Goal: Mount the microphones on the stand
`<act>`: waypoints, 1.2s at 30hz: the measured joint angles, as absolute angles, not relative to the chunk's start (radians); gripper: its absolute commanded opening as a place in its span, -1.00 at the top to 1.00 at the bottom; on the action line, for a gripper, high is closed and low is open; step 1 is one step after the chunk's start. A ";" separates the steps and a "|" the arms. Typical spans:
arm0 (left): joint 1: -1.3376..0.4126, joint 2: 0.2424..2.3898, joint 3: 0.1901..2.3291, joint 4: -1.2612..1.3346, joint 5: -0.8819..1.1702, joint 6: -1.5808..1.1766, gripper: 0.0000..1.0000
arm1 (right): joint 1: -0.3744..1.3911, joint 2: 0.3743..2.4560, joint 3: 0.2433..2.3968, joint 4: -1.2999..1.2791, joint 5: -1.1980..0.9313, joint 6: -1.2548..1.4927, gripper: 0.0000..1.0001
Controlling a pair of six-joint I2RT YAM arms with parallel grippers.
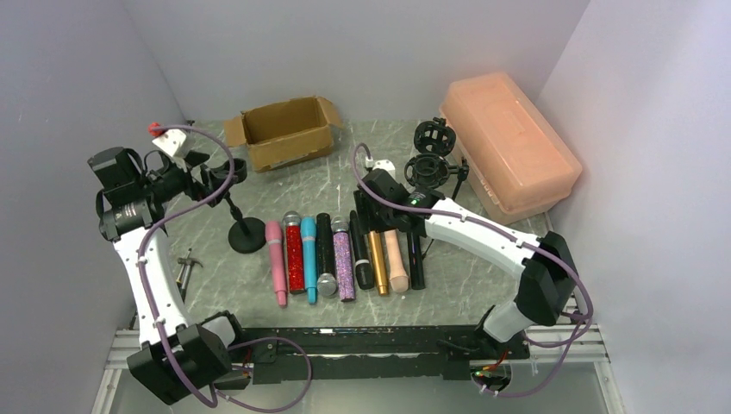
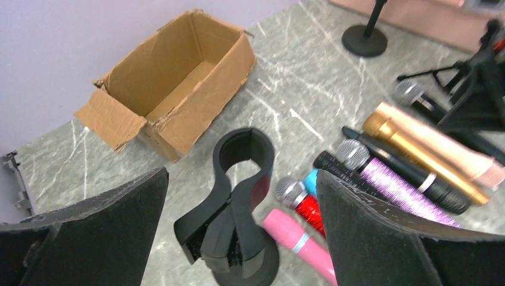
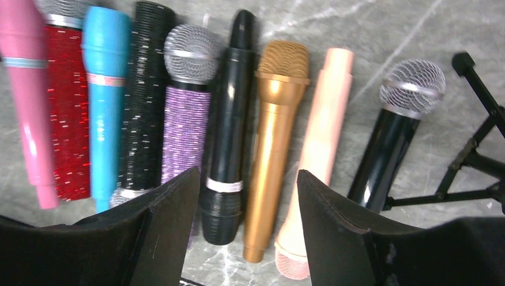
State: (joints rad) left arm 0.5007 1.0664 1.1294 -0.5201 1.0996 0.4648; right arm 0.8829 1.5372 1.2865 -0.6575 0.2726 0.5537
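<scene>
Microphones, count: nine handheld stick microphones lie side by side in one row on the grey marbled tabletop (image 1: 483, 259), at the centre of the top view.
Colours, left to right in the top view: one pink (image 1: 276, 259), one red glitter (image 1: 295, 252), one blue (image 1: 309, 259), one black glitter (image 1: 324, 246), one purple glitter (image 1: 343, 263), one plain black (image 1: 360, 256), one gold (image 1: 377, 269), one peach (image 1: 395, 259), one glossy black (image 1: 416, 259).
Contact: neighbours in the row touch or nearly touch. The glossy black one lies slightly apart at the right end.
Stand: one black stand on a round base (image 1: 246, 235), left of the row. Its black clip (image 2: 238, 196) fills the lower centre of the left wrist view.
Left gripper (image 2: 241, 176): its fingers are wide apart, one on each side of the clip, and neither pad touches it.
Right gripper (image 3: 247, 179): its fingers are spread apart. It hovers above the plain black and gold microphones and grips nothing.
Shock mounts: two black ring mounts (image 1: 429, 155), one on thin legs and one on a pole with a round base, upper right of the row.
Cardboard box (image 1: 284, 129): one, with its flaps open, top centre.
Peach plastic lidded bin (image 1: 509, 147): one, upper right.
</scene>
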 measured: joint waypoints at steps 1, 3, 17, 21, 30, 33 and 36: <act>0.501 1.060 1.143 -0.511 1.102 0.418 -0.99 | 0.878 1.537 1.275 -0.657 0.275 0.558 -0.26; 0.501 1.048 1.172 -0.506 1.102 0.339 -0.99 | 0.867 1.537 1.243 -0.660 0.281 0.567 -0.26; 0.501 1.007 1.359 -0.777 1.024 0.224 -0.99 | 0.844 1.668 1.183 -0.613 0.277 0.567 -0.13; 0.501 1.016 1.387 -0.856 1.023 0.248 -0.99 | 0.837 1.723 1.183 -0.588 0.275 0.559 -0.11; 0.501 1.036 1.420 -0.962 1.023 0.290 -0.99 | 0.834 1.782 1.183 -0.536 0.260 0.550 -0.10; 0.501 1.040 1.442 -0.979 1.023 0.299 -0.99 | 0.834 1.811 1.183 -0.519 0.254 0.550 -0.10; 0.501 1.040 1.460 -0.990 1.024 0.302 -0.99 | 0.833 1.836 1.183 -0.508 0.252 0.550 -0.03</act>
